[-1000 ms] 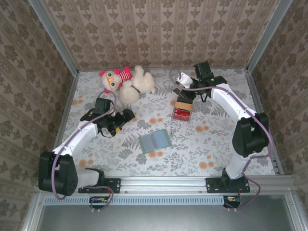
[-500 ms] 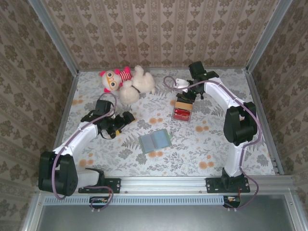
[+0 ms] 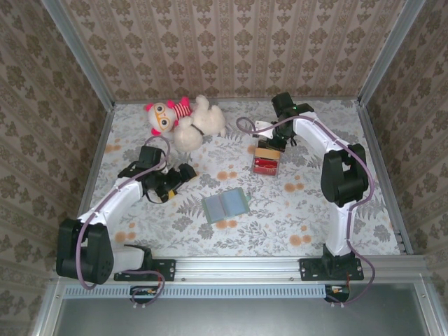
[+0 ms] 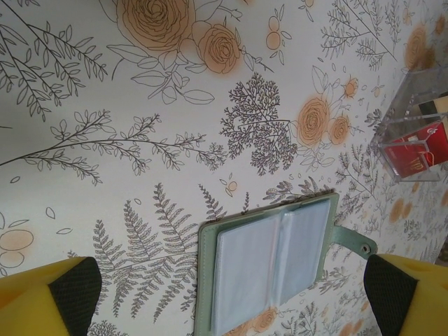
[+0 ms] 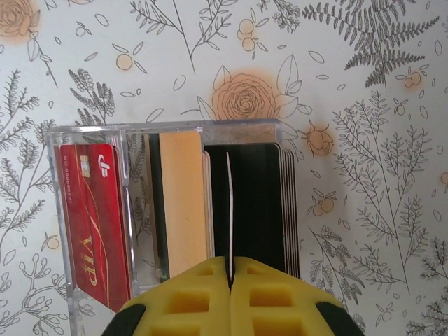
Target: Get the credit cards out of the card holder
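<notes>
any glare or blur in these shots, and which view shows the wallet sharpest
Top view: soft even light, wallet small. Left wrist view: wallet sharpest, clear sleeves milky, yellow jaws soft at the corners. Right wrist view: clear box crisp, faint reflections on its walls.

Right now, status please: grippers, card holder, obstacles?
Left gripper open, near card holder. Right gripper shut on thin card over clear box. Card holder open, nothing on it.
</notes>
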`<state>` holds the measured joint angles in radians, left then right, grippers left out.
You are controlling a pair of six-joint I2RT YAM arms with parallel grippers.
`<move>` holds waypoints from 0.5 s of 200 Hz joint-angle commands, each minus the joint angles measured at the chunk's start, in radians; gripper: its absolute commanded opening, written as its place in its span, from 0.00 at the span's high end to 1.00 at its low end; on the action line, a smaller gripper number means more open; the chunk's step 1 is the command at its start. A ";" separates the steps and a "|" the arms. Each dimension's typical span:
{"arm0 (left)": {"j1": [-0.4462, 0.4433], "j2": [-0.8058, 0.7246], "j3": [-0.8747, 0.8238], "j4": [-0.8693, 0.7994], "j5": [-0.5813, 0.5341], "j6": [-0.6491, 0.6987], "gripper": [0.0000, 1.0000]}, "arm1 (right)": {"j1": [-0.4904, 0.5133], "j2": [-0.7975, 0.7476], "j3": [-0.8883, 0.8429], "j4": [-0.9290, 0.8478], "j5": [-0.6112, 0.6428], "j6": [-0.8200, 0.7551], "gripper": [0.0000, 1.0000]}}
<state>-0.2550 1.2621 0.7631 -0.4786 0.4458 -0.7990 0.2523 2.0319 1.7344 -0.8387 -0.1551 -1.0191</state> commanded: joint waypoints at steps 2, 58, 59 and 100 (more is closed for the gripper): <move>0.009 0.006 -0.010 0.008 0.022 0.017 0.00 | -0.003 0.025 0.027 -0.015 0.032 -0.006 0.99; 0.008 0.003 -0.006 0.014 0.028 0.014 0.00 | 0.011 0.043 0.027 0.003 0.063 0.002 0.92; 0.008 0.003 -0.007 0.015 0.028 0.014 0.00 | 0.012 0.044 0.026 0.004 0.063 0.002 0.92; 0.008 0.002 -0.010 0.015 0.034 0.014 0.00 | 0.030 0.043 0.025 0.039 0.070 0.030 0.83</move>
<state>-0.2535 1.2621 0.7631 -0.4675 0.4606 -0.7990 0.2699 2.0617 1.7378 -0.8272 -0.1093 -1.0115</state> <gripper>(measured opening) 0.999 0.149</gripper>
